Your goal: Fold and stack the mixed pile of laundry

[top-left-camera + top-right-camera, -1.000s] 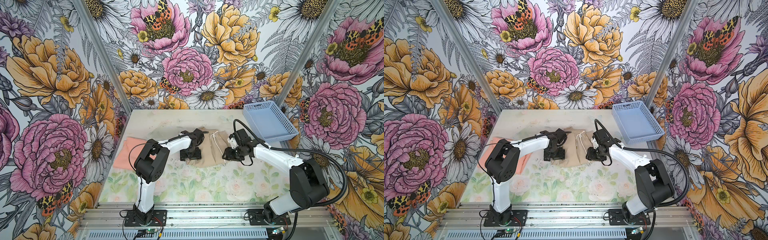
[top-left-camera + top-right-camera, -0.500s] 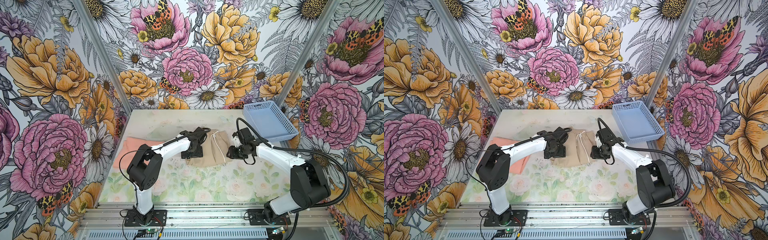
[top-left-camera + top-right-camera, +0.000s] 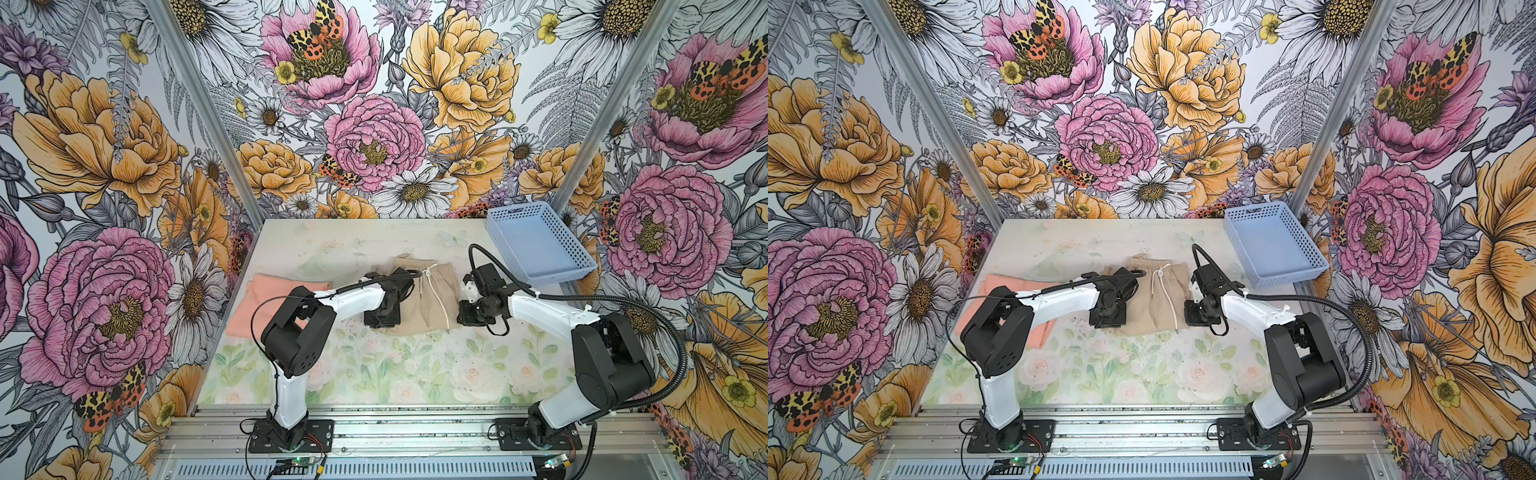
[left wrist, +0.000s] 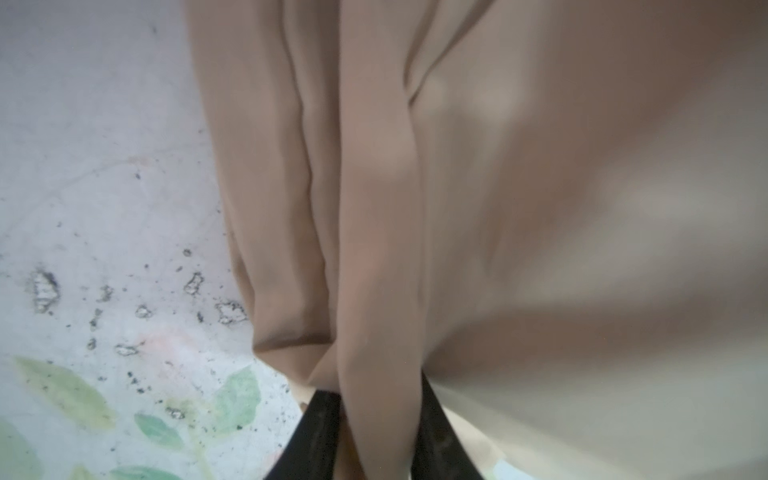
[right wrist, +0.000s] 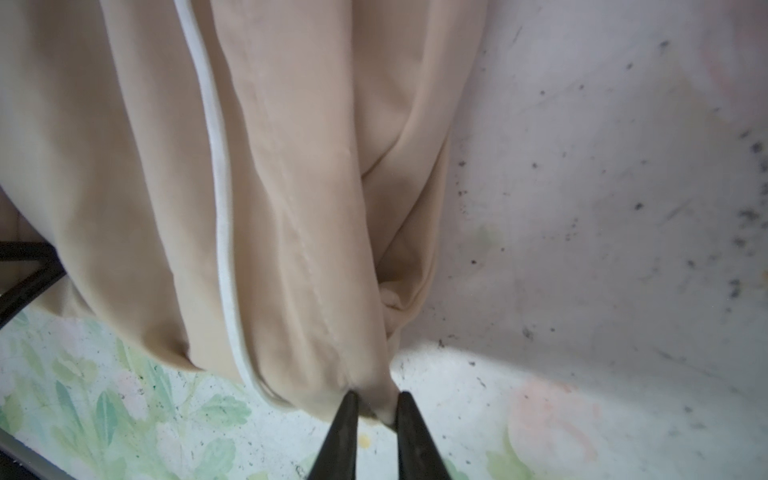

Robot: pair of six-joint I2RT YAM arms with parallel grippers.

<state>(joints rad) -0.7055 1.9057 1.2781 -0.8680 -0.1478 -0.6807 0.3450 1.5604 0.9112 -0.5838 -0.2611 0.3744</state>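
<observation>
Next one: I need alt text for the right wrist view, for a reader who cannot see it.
The right end effector is pinched shut on a corner of the beige garment, the cloth caught between its two dark fingers. A white drawstring runs along the rumpled fabric, which lies over a pale, scuffed table printed with faint leaves and flowers.

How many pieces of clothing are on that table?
2. The beige garment lies in the middle of the table; the peach-pink garment lies at its left edge, partly behind the left arm.

2 garments: 1 peach-pink T-shirt (image 3: 257,307), 1 beige drawstring garment (image 3: 451,286). 1 blue basket (image 3: 561,274). 2 arms: left arm (image 3: 353,297), right arm (image 3: 548,311).
</observation>
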